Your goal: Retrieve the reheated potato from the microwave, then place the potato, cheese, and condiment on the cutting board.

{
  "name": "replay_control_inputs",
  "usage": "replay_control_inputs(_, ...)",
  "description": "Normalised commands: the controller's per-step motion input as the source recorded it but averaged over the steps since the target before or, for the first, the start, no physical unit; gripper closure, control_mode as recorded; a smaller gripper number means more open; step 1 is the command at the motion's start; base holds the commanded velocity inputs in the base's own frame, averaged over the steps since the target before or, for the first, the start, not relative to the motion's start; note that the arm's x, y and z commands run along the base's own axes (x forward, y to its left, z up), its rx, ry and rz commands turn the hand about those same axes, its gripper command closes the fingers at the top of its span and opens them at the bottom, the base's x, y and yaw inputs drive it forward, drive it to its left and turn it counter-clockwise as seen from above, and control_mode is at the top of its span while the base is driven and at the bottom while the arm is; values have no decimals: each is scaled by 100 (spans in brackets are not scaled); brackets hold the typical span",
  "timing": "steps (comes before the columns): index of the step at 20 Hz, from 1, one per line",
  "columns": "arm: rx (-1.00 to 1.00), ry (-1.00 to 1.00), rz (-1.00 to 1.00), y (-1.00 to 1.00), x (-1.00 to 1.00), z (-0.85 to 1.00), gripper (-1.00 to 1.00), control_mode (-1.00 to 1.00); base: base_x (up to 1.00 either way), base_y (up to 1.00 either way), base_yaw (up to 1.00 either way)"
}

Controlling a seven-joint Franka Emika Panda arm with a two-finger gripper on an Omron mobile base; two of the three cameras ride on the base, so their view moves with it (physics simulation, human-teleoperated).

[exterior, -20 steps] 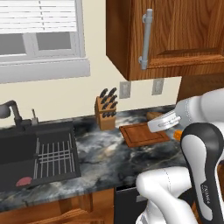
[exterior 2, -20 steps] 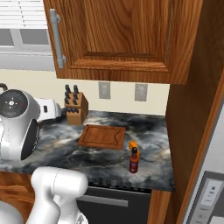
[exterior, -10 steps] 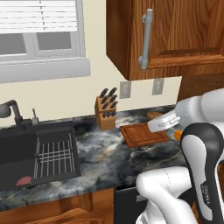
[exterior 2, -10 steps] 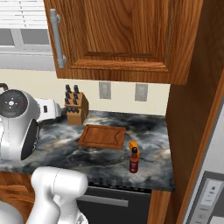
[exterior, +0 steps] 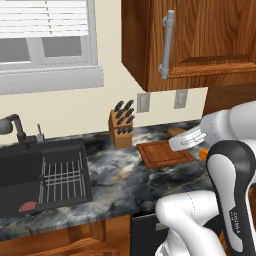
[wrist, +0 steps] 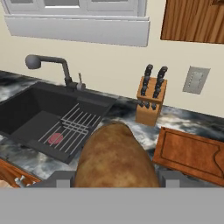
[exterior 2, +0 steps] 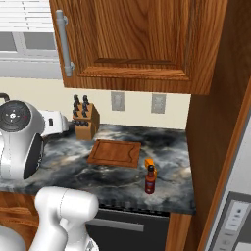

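My claw [wrist: 116, 186] grips the potato [wrist: 114, 158], its long side pointing away toward the knife block [wrist: 149, 97].

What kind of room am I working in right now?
A rendered home kitchen, by the look of it: a dark sink with a black faucet set in a marbled grey counter, a wooden knife block, and brown wooden wall cabinets.
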Motion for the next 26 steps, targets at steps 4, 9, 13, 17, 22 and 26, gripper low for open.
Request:
replay_control_inputs(4, 0, 0, 0, 0, 0, 0, 100, -100, 0, 0, 0)
replay_control_inputs(9, 0, 0, 0, 0, 0, 0, 100, -100, 0, 0, 0)
replay_control_inputs(13, 0, 0, 0, 0, 0, 0, 100, -100, 0, 0, 0)
replay_control_inputs(17, 0, 0, 0, 0, 1, 0, 100, -100, 0, 0, 0)
replay_control_inputs(22, 0, 5, -1, -3, 17, -1, 100, -100, 0, 0, 0)
replay_control_inputs(26, 0, 24, -8, -22, 39, -9, 100, -100, 0, 0, 0)
